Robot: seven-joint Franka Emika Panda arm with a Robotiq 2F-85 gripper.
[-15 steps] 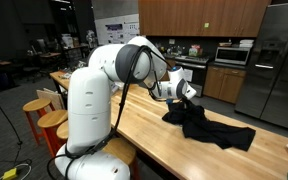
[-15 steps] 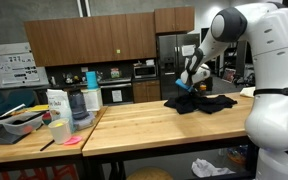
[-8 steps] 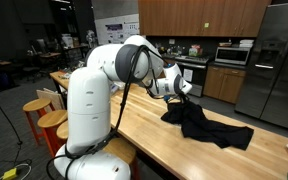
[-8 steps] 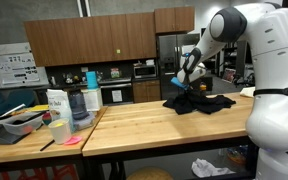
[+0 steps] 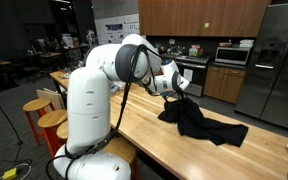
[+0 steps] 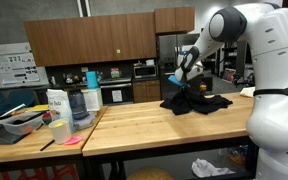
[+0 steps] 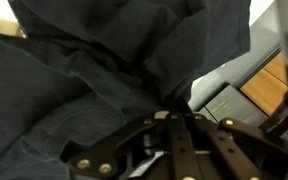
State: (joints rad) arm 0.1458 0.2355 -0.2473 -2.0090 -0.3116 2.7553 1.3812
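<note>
Wooden butcher-block table [image 5: 134, 120] in a kitchen-like lab carries a crumpled black fabric garment [image 5: 209, 128] at centre right of the frame, and my jaws, pinched fully shut on its lifted upper-left corner, have the rest trailing down toward the lower right.

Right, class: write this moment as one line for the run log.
jaws: shut on cloth | cloth: black, one end held up, rest draped on table | wrist view: cloth fills left and centre of frame
</note>
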